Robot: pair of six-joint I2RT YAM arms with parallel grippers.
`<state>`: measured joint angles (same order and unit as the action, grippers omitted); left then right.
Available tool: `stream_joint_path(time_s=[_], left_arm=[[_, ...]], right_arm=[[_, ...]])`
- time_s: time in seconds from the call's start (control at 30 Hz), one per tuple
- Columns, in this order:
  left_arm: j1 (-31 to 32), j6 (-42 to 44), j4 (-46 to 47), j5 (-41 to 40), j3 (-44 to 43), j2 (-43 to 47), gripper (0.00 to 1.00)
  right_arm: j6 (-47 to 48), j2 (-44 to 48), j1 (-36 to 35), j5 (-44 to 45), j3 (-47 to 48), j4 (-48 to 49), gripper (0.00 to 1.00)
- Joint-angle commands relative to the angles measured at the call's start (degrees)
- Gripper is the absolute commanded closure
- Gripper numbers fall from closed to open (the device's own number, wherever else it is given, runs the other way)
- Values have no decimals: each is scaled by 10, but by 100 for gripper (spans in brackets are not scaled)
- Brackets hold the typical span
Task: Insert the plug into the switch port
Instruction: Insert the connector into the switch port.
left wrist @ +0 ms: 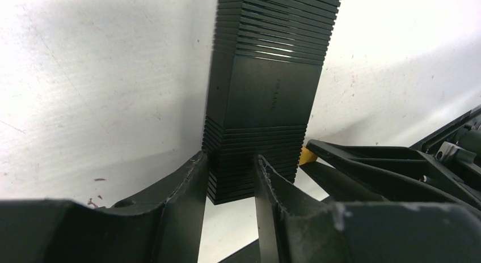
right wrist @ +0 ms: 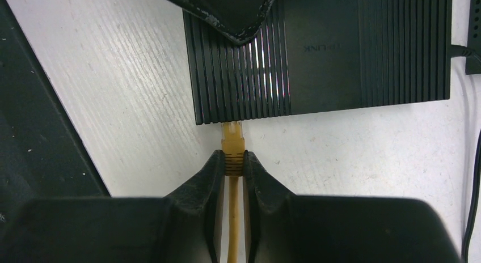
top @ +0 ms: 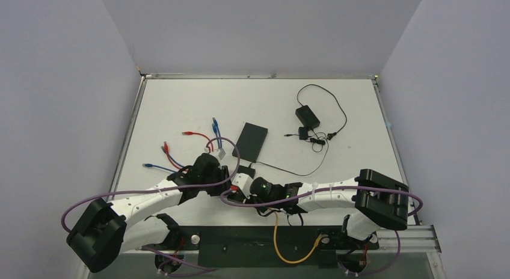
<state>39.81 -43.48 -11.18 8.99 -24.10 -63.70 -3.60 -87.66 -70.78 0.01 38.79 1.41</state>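
The black ribbed switch (top: 251, 141) lies flat on the white table, also seen in the left wrist view (left wrist: 266, 98) and the right wrist view (right wrist: 340, 47). My right gripper (right wrist: 233, 158) is shut on the yellow plug (right wrist: 233, 139), whose tip meets the switch's near edge; the port itself is hidden. A bit of the plug (left wrist: 307, 156) shows beside the switch. My left gripper (left wrist: 230, 161) straddles the switch's near corner with its jaws apart, one finger along the side and the other over the top. From above, both grippers (top: 225, 166) (top: 240, 181) meet at that end.
The yellow cable (top: 278, 237) trails back to the base rail. Several loose red and blue patch cables (top: 180, 150) lie left of the switch. A black power adapter (top: 307, 115) with its thin lead (top: 288, 171) sits at the back right.
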Motion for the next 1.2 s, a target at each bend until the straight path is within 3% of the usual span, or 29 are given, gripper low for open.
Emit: stream_joint_path(time_s=[0.0,0.1,0.13,0.4,0.63,0.93,1.0,1.1,1.17], left_arm=[[22,-13,-58,37,-35,10,66],[19,-7,-83,18,-53,5,60],[18,-6,-87,15,-57,4,53],[5,5,-169,-55,-112,15,46],[-13,11,-220,-105,-143,41,42],[-44,20,-227,-116,-164,60,40],[-51,20,-223,-118,-166,64,39],[-64,23,-219,-118,-171,69,39],[-74,28,-215,-118,-175,69,39]], right_arm=[[-2,19,9,6,31,88,100],[-6,23,6,5,17,65,100],[-7,23,5,-7,15,60,100],[-25,28,-7,-40,0,7,99],[-49,75,-11,-7,-26,5,76],[-36,170,-5,111,-14,-66,63],[-33,192,0,146,-12,-68,54],[-38,232,13,206,-23,-44,23],[-48,265,25,249,-37,14,17]])
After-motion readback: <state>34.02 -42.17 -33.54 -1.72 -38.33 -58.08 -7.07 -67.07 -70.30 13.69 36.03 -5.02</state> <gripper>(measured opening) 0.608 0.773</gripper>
